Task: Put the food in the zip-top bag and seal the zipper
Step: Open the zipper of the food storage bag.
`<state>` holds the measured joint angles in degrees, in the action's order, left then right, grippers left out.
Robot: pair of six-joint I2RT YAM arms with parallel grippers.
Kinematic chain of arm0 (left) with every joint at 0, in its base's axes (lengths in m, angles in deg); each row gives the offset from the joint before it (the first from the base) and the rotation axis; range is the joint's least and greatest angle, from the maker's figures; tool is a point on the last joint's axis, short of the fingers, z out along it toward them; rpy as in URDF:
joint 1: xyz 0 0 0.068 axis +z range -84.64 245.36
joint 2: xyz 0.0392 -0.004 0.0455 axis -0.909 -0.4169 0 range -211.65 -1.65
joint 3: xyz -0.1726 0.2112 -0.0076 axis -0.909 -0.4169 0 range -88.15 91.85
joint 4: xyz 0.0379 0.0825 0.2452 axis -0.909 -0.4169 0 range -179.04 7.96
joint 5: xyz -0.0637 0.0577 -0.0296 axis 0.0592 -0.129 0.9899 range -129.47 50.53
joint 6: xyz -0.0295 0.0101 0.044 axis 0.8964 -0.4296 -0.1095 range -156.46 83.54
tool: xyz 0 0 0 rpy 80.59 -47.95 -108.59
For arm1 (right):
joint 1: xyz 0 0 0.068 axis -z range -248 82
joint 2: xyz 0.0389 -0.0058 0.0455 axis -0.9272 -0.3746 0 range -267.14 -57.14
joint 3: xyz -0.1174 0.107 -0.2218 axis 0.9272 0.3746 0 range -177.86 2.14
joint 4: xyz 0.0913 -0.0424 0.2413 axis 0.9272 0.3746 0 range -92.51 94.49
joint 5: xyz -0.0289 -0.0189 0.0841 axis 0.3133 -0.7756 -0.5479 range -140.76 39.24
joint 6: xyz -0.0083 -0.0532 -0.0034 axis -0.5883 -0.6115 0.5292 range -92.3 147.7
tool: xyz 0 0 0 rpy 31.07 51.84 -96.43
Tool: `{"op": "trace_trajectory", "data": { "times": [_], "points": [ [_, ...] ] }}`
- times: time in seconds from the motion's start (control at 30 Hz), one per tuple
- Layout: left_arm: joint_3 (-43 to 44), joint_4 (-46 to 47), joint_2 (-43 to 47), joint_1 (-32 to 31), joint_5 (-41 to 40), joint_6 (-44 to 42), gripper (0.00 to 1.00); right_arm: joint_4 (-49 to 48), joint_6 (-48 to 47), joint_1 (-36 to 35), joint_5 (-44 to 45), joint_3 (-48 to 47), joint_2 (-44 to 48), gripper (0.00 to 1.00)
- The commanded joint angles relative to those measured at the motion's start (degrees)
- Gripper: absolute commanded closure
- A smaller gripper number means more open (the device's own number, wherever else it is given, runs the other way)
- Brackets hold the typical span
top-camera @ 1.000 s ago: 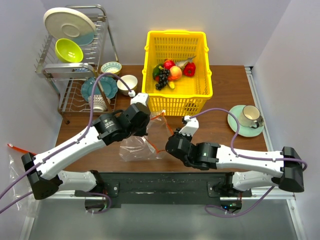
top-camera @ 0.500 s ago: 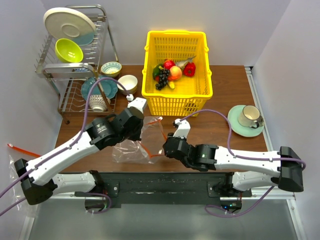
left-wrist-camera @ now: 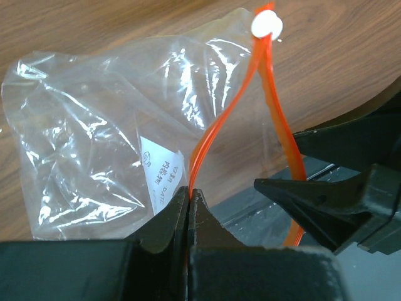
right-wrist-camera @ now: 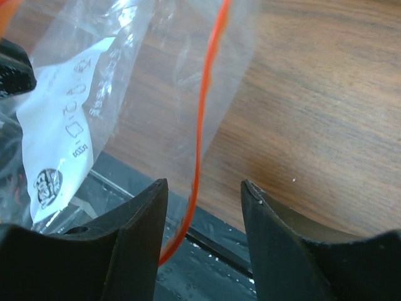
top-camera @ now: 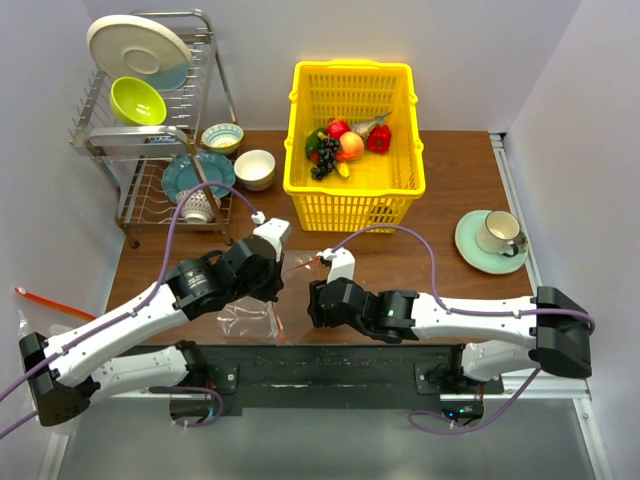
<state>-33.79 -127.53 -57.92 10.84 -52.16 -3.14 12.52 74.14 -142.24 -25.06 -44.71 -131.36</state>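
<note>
You're at the very start: all the food (top-camera: 340, 145) sits in the yellow basket (top-camera: 350, 208) at the far edge of the desk (top-camera: 450, 190), and none is bagged. The bag (left-wrist-camera: 88, 119) is at the near edge, between the arms. Your left fingers (left-wrist-camera: 188, 202) are clenched on one side of the zipper (left-wrist-camera: 216, 122). Your right fingers (right-wrist-camera: 204, 184) are spread, with the other side of the strip running between them ungripped. Filling and sealing are left.

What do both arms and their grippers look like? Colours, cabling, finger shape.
Left arm and right arm: white links, black joint housings, a purple cable looping along each. Left gripper and right gripper: matte black, wedge-shaped fingers tapering to the tips.
</note>
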Motion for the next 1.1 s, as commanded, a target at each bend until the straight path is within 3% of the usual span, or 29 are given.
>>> {"op": "trace_trajectory", "data": {
  "times": [0.0,0.3,0.43,0.7,0.93,1.07],
  "points": [
    [1.9,3.1,1.3,-0.1,0.2,-2.9,1.0,-1.4,-1.7,-0.2,-0.7,-1.8,0.1,0.45],
    [5.5,1.6,-0.4,-0.1,-5.7,-7.4,1.0,1.8,-6.7,-0.1,0.3,-4.1,3.1,0.41],
    [5.1,2.8,-2.2,-0.1,-6.4,-8.5,1.0,4.3,-8.5,-0.1,-0.7,-6.2,5.0,0.26],
    [3.1,5.2,-5.1,-0.1,-7.9,-9.7,1.0,8.7,-11.1,-0.2,-1.0,-10.2,9.9,0.22],
    [1.9,8.5,-5.1,-0.1,-12.1,-12.0,1.0,18.2,-12.9,0.0,6.7,-17.6,13.2,0.23],
    [1.5,8.3,-6.1,0.4,-13.2,-12.6,1.0,25.6,-13.4,0.6,15.7,-22.8,13.2,0.2]
  ]
}}
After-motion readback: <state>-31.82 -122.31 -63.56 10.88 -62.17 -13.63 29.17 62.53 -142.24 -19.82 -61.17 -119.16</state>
